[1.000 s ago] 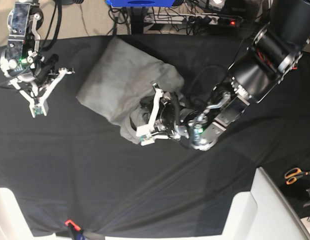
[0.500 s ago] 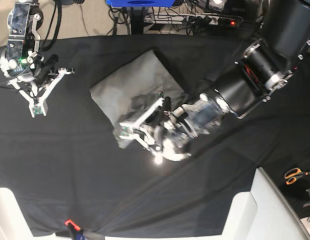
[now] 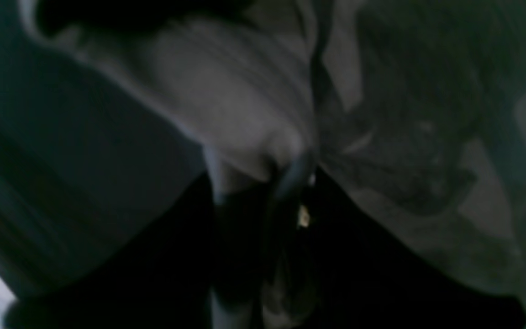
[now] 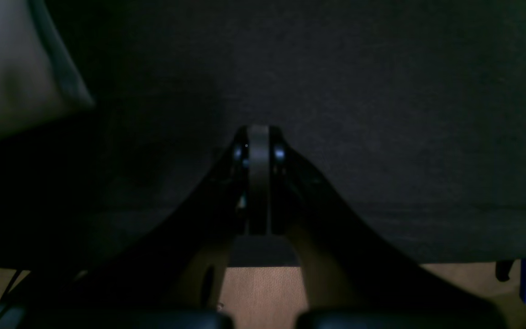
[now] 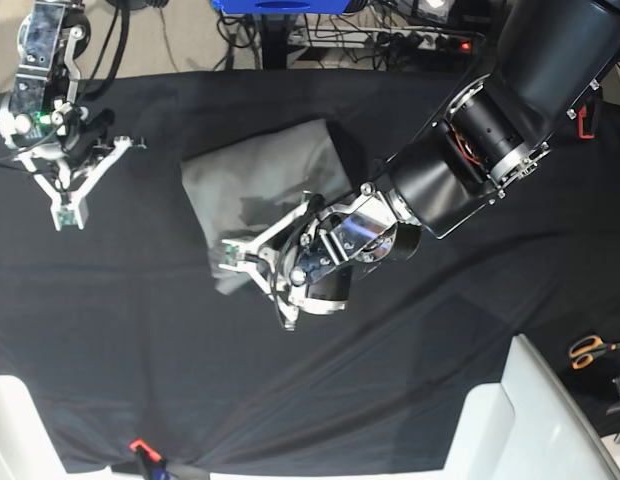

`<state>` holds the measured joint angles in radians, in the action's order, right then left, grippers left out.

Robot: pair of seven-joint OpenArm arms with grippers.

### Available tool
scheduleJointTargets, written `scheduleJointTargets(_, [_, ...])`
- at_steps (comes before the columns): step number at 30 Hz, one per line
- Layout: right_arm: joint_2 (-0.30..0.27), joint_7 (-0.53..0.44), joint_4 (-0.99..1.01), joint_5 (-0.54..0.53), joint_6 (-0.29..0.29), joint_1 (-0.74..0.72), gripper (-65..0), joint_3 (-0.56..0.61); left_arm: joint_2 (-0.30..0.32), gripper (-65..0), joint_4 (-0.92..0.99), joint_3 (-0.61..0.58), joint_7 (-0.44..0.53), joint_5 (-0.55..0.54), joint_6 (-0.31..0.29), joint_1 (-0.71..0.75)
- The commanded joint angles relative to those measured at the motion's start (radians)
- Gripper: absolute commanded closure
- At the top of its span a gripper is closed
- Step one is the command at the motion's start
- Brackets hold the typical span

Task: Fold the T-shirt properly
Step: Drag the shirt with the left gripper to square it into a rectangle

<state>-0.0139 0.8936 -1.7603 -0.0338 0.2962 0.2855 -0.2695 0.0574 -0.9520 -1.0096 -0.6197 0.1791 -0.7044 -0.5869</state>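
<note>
The grey T-shirt (image 5: 260, 172) lies bunched in a rough rectangle on the black tablecloth (image 5: 140, 330), left of centre. My left gripper (image 5: 228, 256) is at the shirt's front-left edge, with its jaws together on the cloth. In the blurred left wrist view, grey shirt fabric (image 3: 226, 91) fills the middle and right of the frame, with dark tablecloth at the left. My right gripper (image 5: 66, 214) is shut and empty over bare tablecloth at the far left, well apart from the shirt. In the right wrist view its fingertips (image 4: 258, 137) meet above the black cloth (image 4: 381, 91).
Orange-handled scissors (image 5: 590, 350) lie at the right edge. A white surface (image 5: 530, 420) sits at the front right. A small red clip (image 5: 140, 446) is at the cloth's front edge. Cables and a power strip (image 5: 430, 40) run along the back.
My left gripper has swung left and towards the front, carrying the shirt's edge with it. The shirt has gone from a wide spread to a smaller folded shape. The right arm has barely moved.
</note>
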Motion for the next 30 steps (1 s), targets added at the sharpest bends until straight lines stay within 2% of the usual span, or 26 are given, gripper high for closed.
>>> scheduleJointTargets(1, [-0.004,-0.012,-0.016,-0.004,0.001,-0.007,-0.2,-0.003,-0.020,0.0,-0.011,0.004,0.024,-0.008,0.006,-0.028])
scheduleJointTargets(11, [-0.004,-0.014,-0.014,-0.004,0.001,-0.018,-0.2,-0.004,-0.070,0.0,-0.020,-0.004,0.028,-0.006,0.006,-0.049])
scheduleJointTargets(13, [-0.004,-0.012,-0.014,-0.004,0.001,-0.025,-0.2,-0.004,-0.083,0.0,-0.015,-0.005,0.054,-0.006,0.006,-0.049])
scheduleJointTargets(22, [-0.004,-0.018,-0.013,-0.004,0.001,-0.033,-0.2,-0.004,-0.081,0.0,0.037,-0.005,0.070,-0.005,0.006,-0.051])
scheduleJointTargets(24, [-0.019,-0.020,-0.011,-0.002,0.001,-0.048,-0.2,-0.006,-0.081,0.0,0.037,-0.005,0.070,-0.005,0.006,-0.051])
scheduleJointTargets(26, [-0.050,-0.020,0.000,-0.002,0.001,-0.061,-0.2,-0.043,-0.080,0.0,0.037,-0.005,0.070,-0.005,0.006,-0.051])
scheduleJointTargets(30, [-0.065,-0.020,0.070,-0.002,0.008,-0.101,-0.2,-0.152,-0.080,0.0,0.037,-0.004,0.068,-0.005,0.006,-0.051])
